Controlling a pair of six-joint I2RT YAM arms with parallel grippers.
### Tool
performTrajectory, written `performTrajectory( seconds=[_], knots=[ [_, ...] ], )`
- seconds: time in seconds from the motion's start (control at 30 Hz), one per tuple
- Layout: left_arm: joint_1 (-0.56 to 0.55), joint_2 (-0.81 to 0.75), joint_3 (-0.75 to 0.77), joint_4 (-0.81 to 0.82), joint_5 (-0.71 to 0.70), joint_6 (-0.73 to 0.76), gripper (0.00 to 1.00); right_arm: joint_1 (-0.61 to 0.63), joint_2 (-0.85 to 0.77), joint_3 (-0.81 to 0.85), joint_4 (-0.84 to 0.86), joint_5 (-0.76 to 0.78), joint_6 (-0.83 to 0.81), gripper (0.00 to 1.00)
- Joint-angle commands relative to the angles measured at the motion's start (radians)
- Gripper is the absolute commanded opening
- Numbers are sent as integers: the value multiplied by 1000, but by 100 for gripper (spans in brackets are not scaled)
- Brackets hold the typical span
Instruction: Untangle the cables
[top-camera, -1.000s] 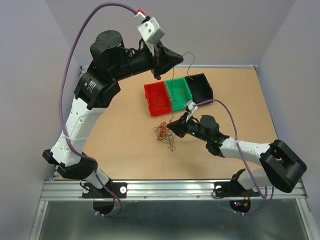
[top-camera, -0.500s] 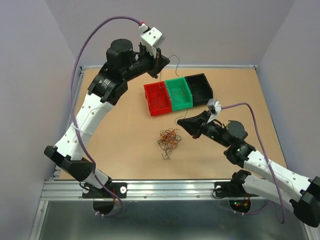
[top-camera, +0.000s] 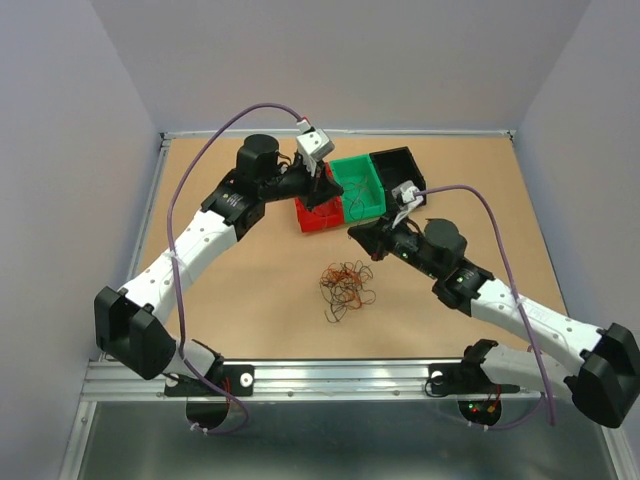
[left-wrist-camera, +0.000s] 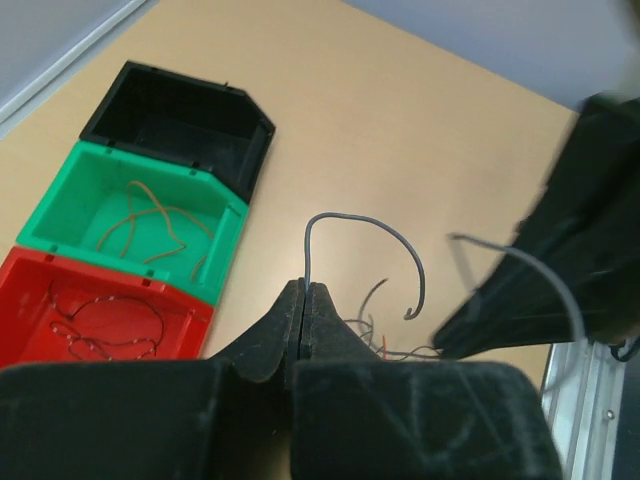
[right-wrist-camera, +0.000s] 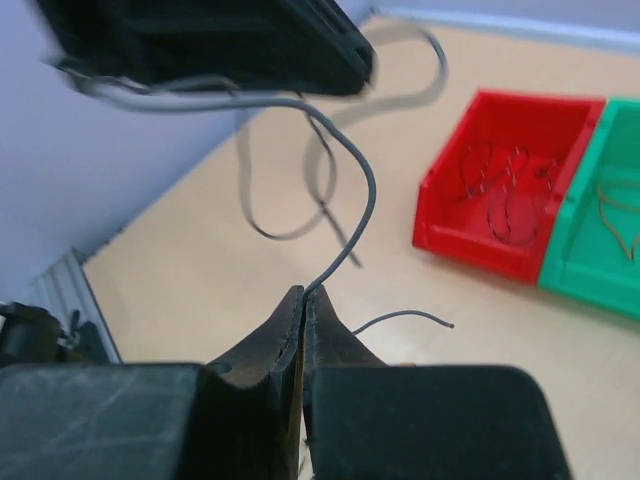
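The cables (top-camera: 345, 287) lie as a small tangle of red-orange, brown and dark curly wires on the tan table, in front of the bins. My left gripper (top-camera: 322, 196) hangs over the red bin. In the left wrist view it (left-wrist-camera: 304, 286) is shut on one thin grey wire (left-wrist-camera: 360, 215) that curls upward. My right gripper (top-camera: 353, 232) is just behind the tangle, raised. In the right wrist view it (right-wrist-camera: 304, 292) is shut on a thin grey wire (right-wrist-camera: 370, 200) that rises toward the left gripper's fingers. The tangle's edge shows in the left wrist view (left-wrist-camera: 395, 350).
Three small bins stand in a row at the back: red (top-camera: 306, 222) with dark wires, green (top-camera: 358, 185) with an orange-brown wire, black (top-camera: 400, 172). They also show in the left wrist view: black (left-wrist-camera: 180, 115), green (left-wrist-camera: 60, 225), red (left-wrist-camera: 30, 265). Purple arm cables arc above.
My left arm has come down from high at the back to well above the red bin. My right gripper has left the tangle and moved back toward the bins. The tangle has shifted slightly right.
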Motion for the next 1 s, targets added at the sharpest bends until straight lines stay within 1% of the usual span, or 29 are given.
performTrajectory(
  seconds=[0.0, 0.13, 0.3, 0.4, 0.53, 0.6, 0.77, 0.97],
  knots=[
    [-5, -53, -21, 109, 151, -6, 0, 7, 69, 71, -2, 47, -30, 1],
    [-3, -29, -48, 111, 131, 6, 0, 9, 100, 73, 21, 61, -33, 1],
    [-5, -18, -91, 154, 140, -29, 0, 7, 134, 68, 66, 18, -53, 1],
    [-5, -2, -102, 185, 161, -67, 0, 7, 145, 45, 126, 22, -81, 0],
    [-2, 11, -128, 235, 197, -110, 0, 7, 146, 7, 230, -19, -99, 1],
    [-3, 14, -140, 260, 209, -132, 0, 7, 154, 8, 243, -16, -101, 1],
    [-2, 42, -165, 324, 252, -181, 0, 7, 195, 28, 269, -38, -104, 4],
    [-2, 45, -170, 338, 263, -189, 0, 7, 238, 47, 274, -22, -104, 6]
  ],
)
